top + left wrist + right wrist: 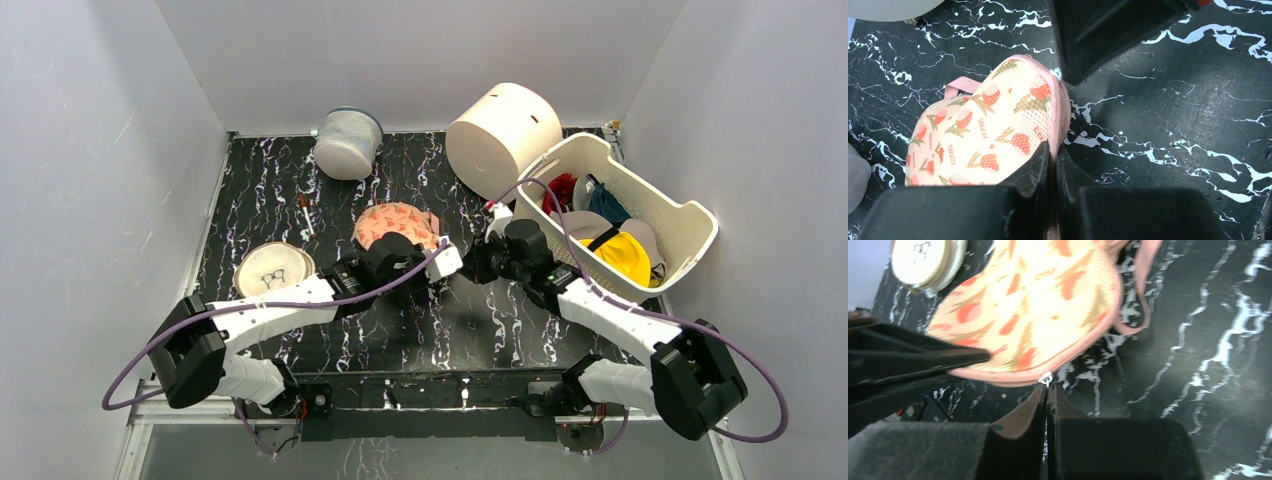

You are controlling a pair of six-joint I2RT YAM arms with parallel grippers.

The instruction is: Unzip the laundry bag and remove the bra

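The laundry bag is a salmon-orange case with red and green motifs, lying mid-table and partly hidden by the arms. My left gripper is shut on the bag's pink zip edge. My right gripper is shut on the bag's silver zipper pull at the pink rim of the bag. In the top view the two grippers meet at the bag's right end, the left gripper beside the right gripper. The bra is not in view.
A grey-white mesh cylinder and a large cream drum stand at the back. A white basket with yellow, red and teal garments is at the right. A round beige disc lies at the left, near a small red-tipped stick.
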